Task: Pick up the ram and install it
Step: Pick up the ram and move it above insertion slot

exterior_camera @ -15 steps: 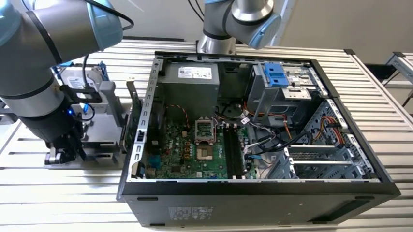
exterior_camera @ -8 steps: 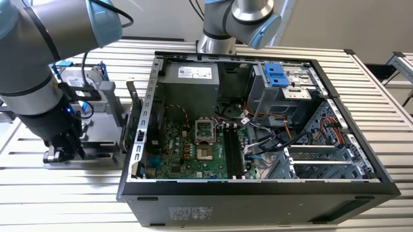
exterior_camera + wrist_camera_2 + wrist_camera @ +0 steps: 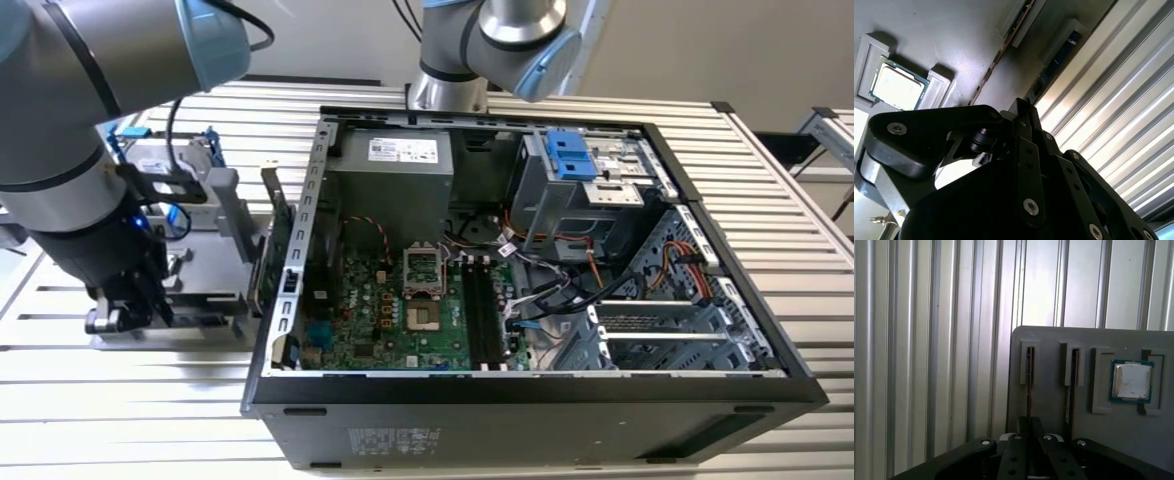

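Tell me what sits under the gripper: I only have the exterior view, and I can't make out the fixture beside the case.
Observer: In the first wrist view the gripper lines up with the ram, which stands on edge in a slot of the grey holder.
Operator: Anything in the next slot?
Observer: Yes, a second stick stands there on edge.
Operator: What else does the holder carry?
Observer: A square processor chip lies flat in a recess past that second slot.
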Controlling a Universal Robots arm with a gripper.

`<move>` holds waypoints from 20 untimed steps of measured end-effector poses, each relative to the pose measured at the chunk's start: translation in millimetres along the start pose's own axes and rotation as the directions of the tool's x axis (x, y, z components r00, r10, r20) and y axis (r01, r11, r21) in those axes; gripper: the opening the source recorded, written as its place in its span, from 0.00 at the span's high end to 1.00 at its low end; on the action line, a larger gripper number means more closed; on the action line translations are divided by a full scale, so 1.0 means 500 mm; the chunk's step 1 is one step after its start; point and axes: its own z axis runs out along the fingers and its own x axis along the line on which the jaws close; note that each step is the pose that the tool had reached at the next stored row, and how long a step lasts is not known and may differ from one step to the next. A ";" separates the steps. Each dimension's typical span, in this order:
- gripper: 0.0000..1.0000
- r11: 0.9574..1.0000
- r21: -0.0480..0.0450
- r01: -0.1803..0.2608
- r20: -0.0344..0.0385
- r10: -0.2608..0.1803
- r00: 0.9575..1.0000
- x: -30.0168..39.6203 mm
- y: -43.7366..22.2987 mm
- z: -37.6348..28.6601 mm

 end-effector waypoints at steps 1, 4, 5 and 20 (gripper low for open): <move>1.00 1.000 0.000 0.000 0.000 0.000 1.000 0.000 0.000 -0.002; 1.00 1.000 0.000 0.000 0.000 0.000 1.000 0.000 0.001 -0.006; 1.00 1.000 0.000 0.000 0.000 0.000 1.000 0.000 0.001 -0.008; 1.00 1.000 0.002 0.000 0.000 0.000 1.000 0.000 0.003 -0.033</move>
